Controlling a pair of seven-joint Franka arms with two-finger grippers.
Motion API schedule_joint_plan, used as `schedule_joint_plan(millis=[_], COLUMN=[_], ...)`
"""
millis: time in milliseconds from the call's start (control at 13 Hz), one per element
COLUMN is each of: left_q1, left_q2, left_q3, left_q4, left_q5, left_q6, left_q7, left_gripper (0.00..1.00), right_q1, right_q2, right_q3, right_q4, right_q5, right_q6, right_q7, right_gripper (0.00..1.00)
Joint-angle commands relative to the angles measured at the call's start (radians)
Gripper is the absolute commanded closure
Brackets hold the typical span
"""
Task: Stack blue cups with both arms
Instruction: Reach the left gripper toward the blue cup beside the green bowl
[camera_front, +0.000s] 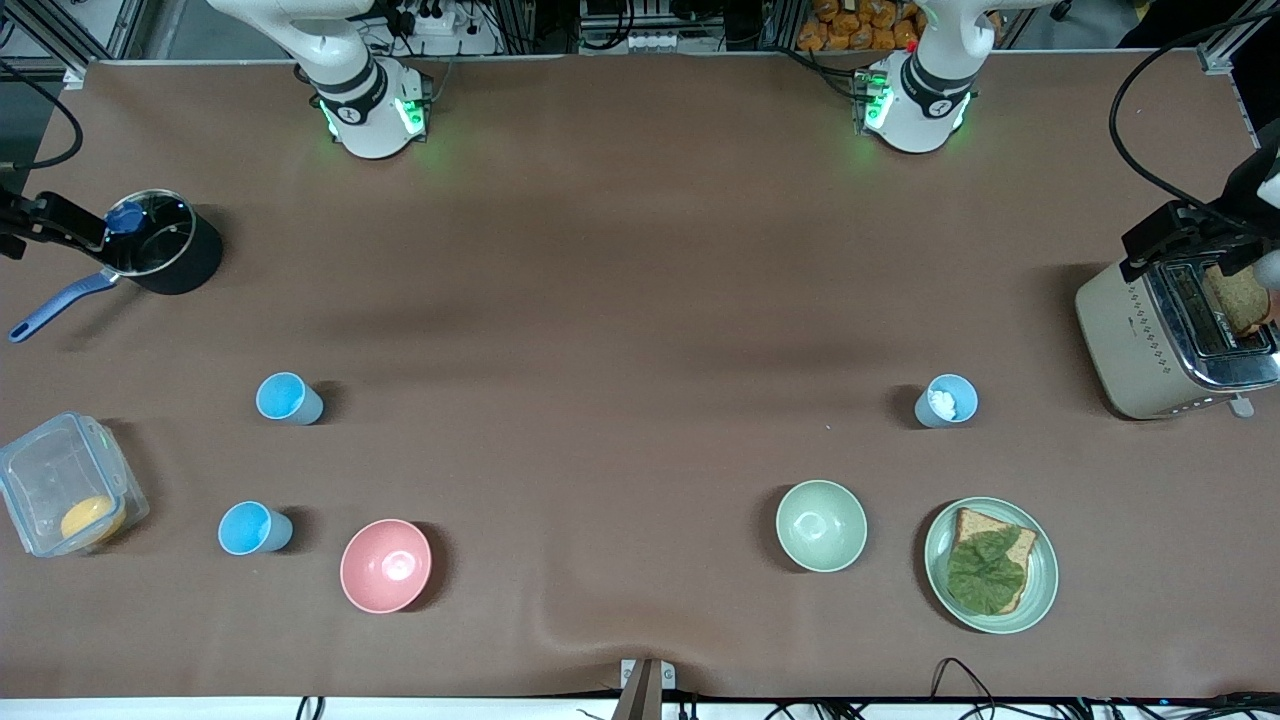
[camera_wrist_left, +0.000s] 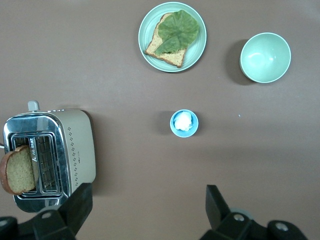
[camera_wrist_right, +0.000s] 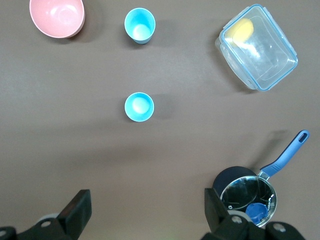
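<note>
Blue cups (camera_front: 289, 398), unmarked, apart.

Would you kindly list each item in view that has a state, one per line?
Two blue cups: upright, empty, apart.
Third blue cup: upright, white stuff inside.
Pink bowl: empty.
Green bowl: empty.
Toaster: bread sticking up.
Pot: lidded.
Left gripper: open.
Right gripper: open.

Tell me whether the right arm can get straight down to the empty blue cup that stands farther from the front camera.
Probably yes: the right gripper is open, and that blue cup stands upright with bare table around it.
</note>
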Motion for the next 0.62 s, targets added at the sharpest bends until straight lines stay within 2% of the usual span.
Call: schedule_joint_plan(millis=[0,308,385,538], left_q1=[-0.011,0.000,0.000,-0.005], left_q2=[-0.023,0.027,0.064,0.092], left_q3=[0.019,0.019,0.019,0.017], left_q4=[-0.022,-0.021,-0.030,-0.111], left_q5=[-0.030,-0.081,-0.082,-0.073], left_q6=[-0.011,-0.002,0.025,0.143], left_q7=[-0.005,-0.019,-0.019,-0.019], left_gripper=[0.00,0.00,0.00,0.00], right_q1=[-0.012,-0.010,-0.010,-0.010], right_q2=[0.010,0.010,0.010,0.010], right_q3=[0.011,0.011,0.011,0.011], right_q4=[0.022,0.022,0.022,0.022], right_q5=[0.002,0.002,0.002,0.002], right_q6=[-0.016,-0.016,-0.016,-0.016], right_q7=[0.011,0.011,0.011,0.011], right_gripper=[0.00,0.00,0.00,0.00])
